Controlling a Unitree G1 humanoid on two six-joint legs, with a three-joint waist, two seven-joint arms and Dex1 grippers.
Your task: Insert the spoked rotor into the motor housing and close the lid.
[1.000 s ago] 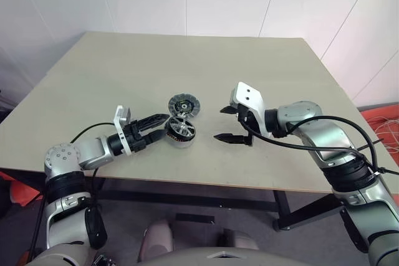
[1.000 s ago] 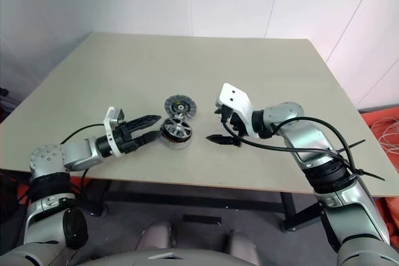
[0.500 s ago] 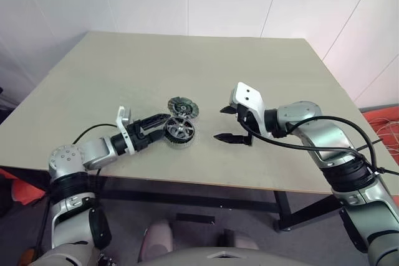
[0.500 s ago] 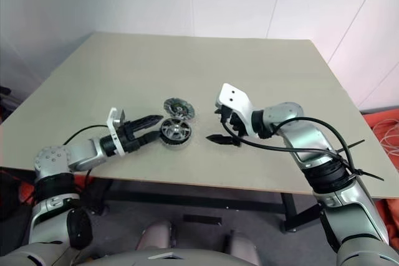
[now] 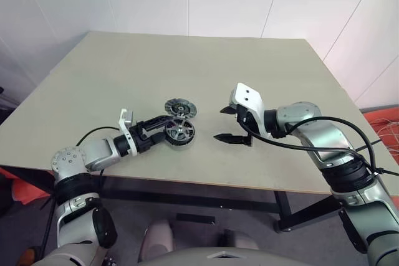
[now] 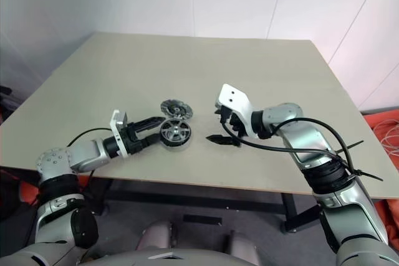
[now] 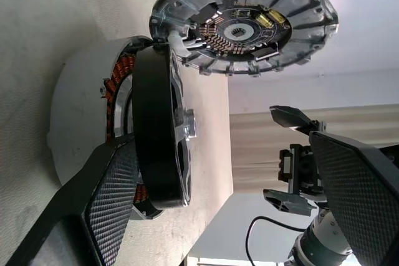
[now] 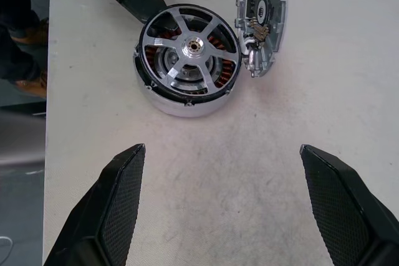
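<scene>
Silver-grey metal arms with black joint bands. Black cables loop along both forearms. White bracket on each wrist. Left gripper [image 5: 161, 130] and right gripper [image 5: 230, 124] have black fingers with textured pads [image 8: 124, 194].

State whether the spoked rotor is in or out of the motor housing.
Out: the spoked rotor sits tilted on top of the motor housing, with copper windings showing between its spokes.

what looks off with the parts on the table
The rotor sits crooked on top of the housing, so the copper windings show in the gap. The lid is beside them, not on the housing.
</scene>
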